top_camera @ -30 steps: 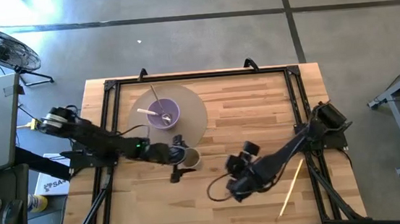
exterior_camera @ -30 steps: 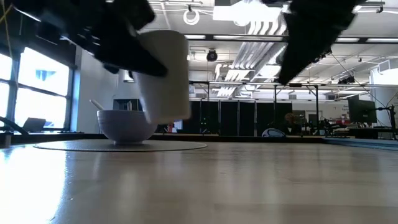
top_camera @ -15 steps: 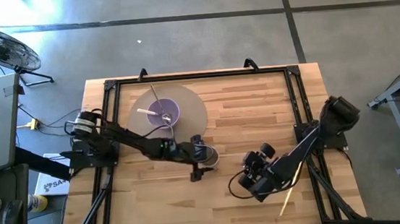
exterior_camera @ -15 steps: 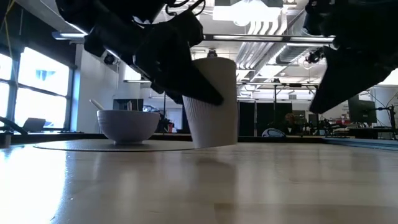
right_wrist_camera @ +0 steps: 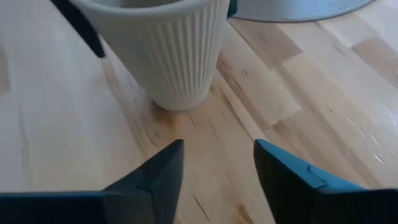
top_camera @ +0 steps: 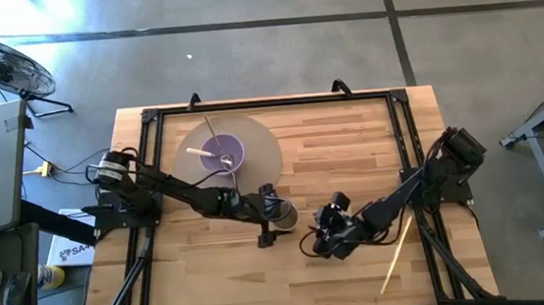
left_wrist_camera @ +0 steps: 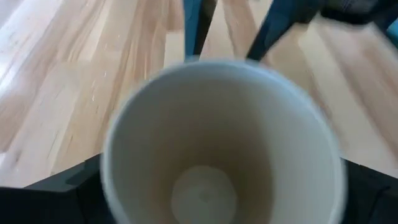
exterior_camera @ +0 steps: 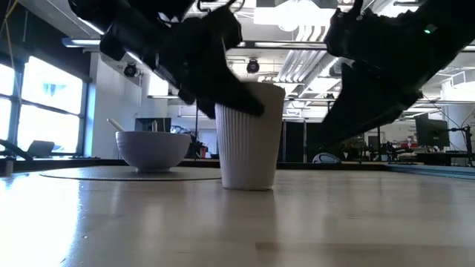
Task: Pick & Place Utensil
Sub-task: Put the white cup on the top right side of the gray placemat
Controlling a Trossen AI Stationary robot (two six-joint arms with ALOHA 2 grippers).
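Note:
A white ribbed paper cup [top_camera: 282,212] stands upright on the wood table near its middle, seen from the side in the low view [exterior_camera: 251,137]. My left gripper [top_camera: 271,212] reaches in from the table's left and is open around the cup. My right gripper [top_camera: 317,244] is open and hovers low just right of and nearer than the cup, its fingers pointing at the cup's base [right_wrist_camera: 179,99]. A long pale stick utensil [top_camera: 397,252] lies flat on the table by the right near corner, beside the right arm. My left gripper straddles the cup's upper wall below the rim [left_wrist_camera: 112,162], its two fingers [left_wrist_camera: 59,190] open, one on each side. It comes slanting down from the table's left. The cup is upright with its base [exterior_camera: 249,184] on the table.
A purple bowl [top_camera: 223,155] with utensils in it sits on a round grey mat [top_camera: 264,153] at the far left of the table. A black frame [top_camera: 268,103] runs along the table's edges. Bare wood lies between the cup and the stick utensil.
My left gripper carried the lifted cup toward the table's right, then lowered it until it stood upright on the table. My right gripper drew toward the right edge, then came back left toward the cup.

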